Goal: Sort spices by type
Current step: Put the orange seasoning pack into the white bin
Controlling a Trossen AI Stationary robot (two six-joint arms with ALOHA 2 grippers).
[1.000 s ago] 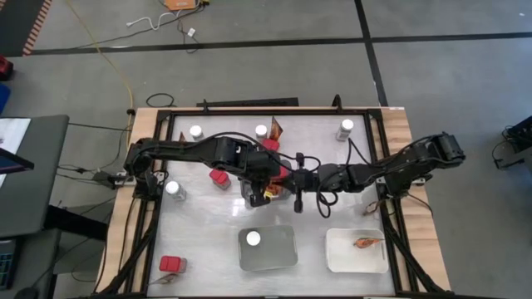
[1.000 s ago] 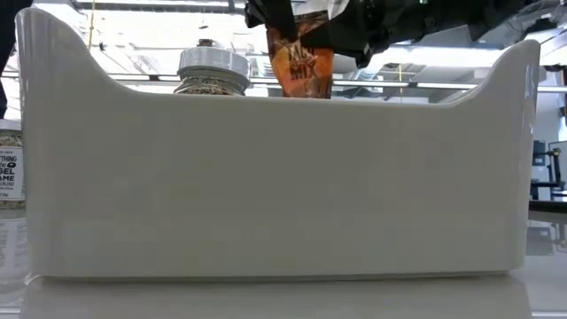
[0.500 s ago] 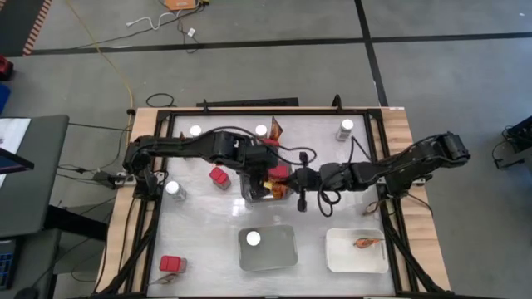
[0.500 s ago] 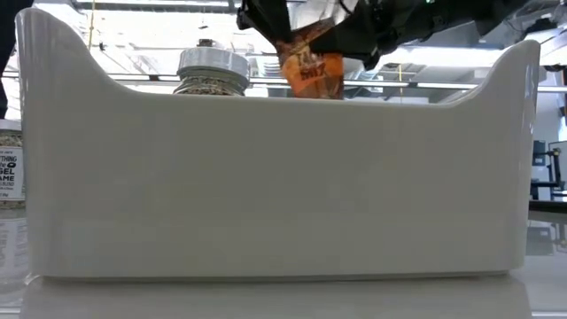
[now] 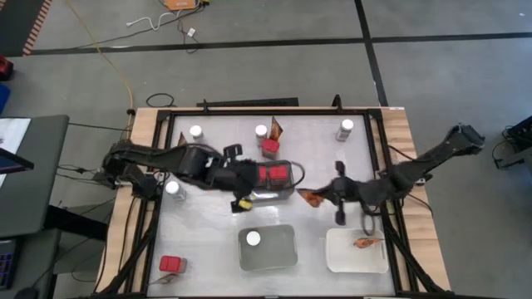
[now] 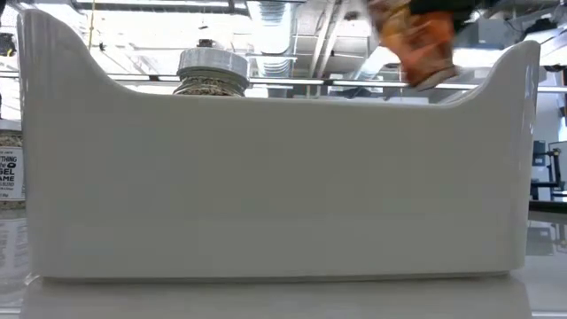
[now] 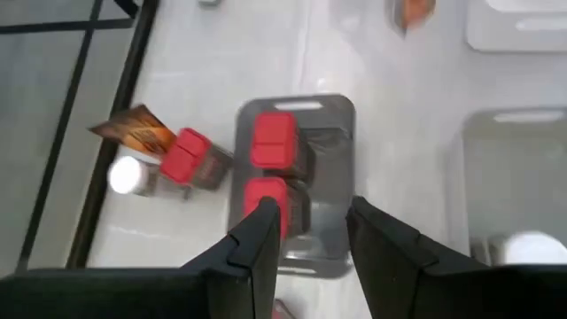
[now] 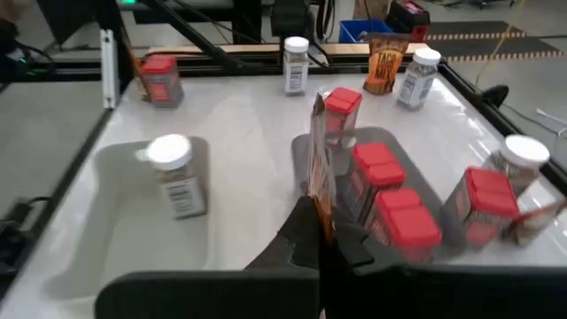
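Note:
My right gripper [image 5: 322, 197] is shut on a flat orange-brown packet [image 5: 312, 197], between the grey tray of red containers [image 5: 270, 193] and the white tray [image 5: 356, 259]. In the low view the packet [image 6: 421, 40] shows high up at the right. My left gripper [image 7: 310, 239] stands open over the left end of the grey tray [image 7: 337, 111], where two red containers [image 7: 273, 140] stand upright. Nothing is between its fingers. A clear jar [image 5: 253, 238] stands in a second grey tray [image 5: 283, 257]. Another packet [image 5: 363, 242] lies flat in the white tray. My right gripper pinches the packet between its two fingers by one edge [image 8: 319, 208]. The fingers come nearly level from the table's right. The packet is seen edge-on, sticking out ahead of the fingers toward the left, lifted clear of the table and the trays.
At the far edge stand three jars [image 5: 196, 130] [image 5: 261, 130] [image 5: 346, 125], a packet [image 5: 275, 128] and a red container [image 5: 269, 147]. A jar [image 5: 173, 188] stands at the left, and a red container [image 5: 171, 264] at the near left. The white tray's wall [image 6: 266, 177] fills the low view.
Both grippers were at the packet over the table's middle. My left gripper has let go of it and drawn back toward the left edge, rising. My right gripper has carried the packet toward the right and near edges, toward the white tray, and the packet has tilted.

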